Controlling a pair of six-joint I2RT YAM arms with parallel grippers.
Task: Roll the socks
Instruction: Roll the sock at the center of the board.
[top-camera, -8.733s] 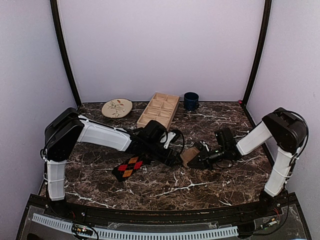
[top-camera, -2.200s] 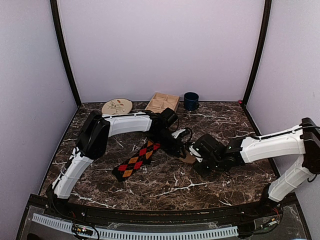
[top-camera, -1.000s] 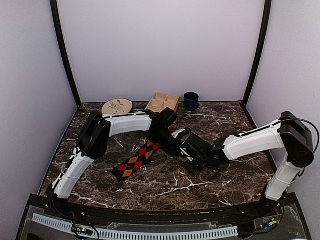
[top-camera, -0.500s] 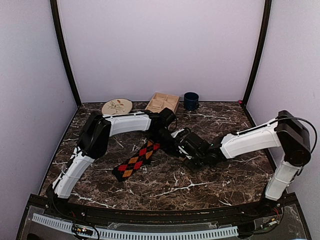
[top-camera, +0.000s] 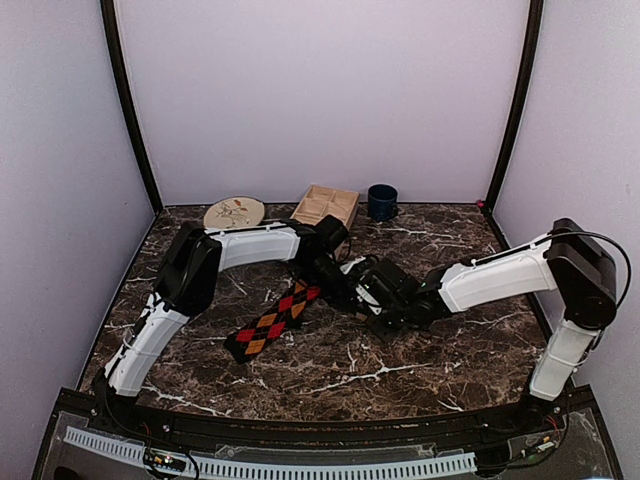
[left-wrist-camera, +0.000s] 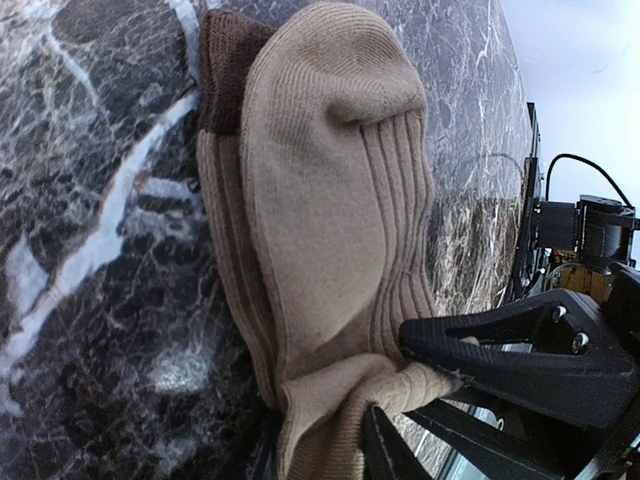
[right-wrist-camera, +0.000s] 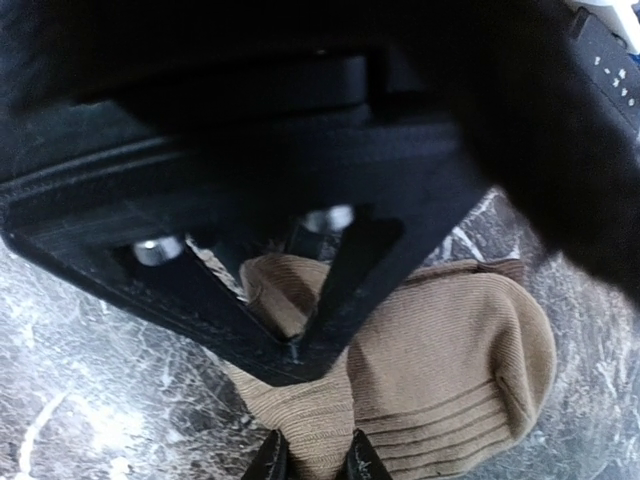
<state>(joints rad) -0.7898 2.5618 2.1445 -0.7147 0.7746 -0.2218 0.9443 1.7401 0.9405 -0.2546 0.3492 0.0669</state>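
The tan-beige sock (left-wrist-camera: 320, 200) lies folded on the dark marble table, its brown-edged end (left-wrist-camera: 225, 70) farthest from my left wrist camera. My left gripper (left-wrist-camera: 320, 452) is shut on the bunched near edge of this sock. My right gripper (right-wrist-camera: 313, 462) has its fingers closed on the same sock (right-wrist-camera: 450, 370), right beside the left one. From above, the two grippers (top-camera: 338, 283) (top-camera: 368, 297) meet at mid-table and hide the tan sock. The black argyle sock (top-camera: 270, 320) lies flat to their left, touched by neither.
At the back of the table are a round patterned plate (top-camera: 234, 213), a wooden compartment tray (top-camera: 325, 205) and a dark blue mug (top-camera: 381, 201). The left arm's forearm (top-camera: 255, 243) spans above the argyle sock's far end.
My right gripper slid left up against the left gripper and closed its fingers on the tan sock. The left arm and the argyle sock stayed put.
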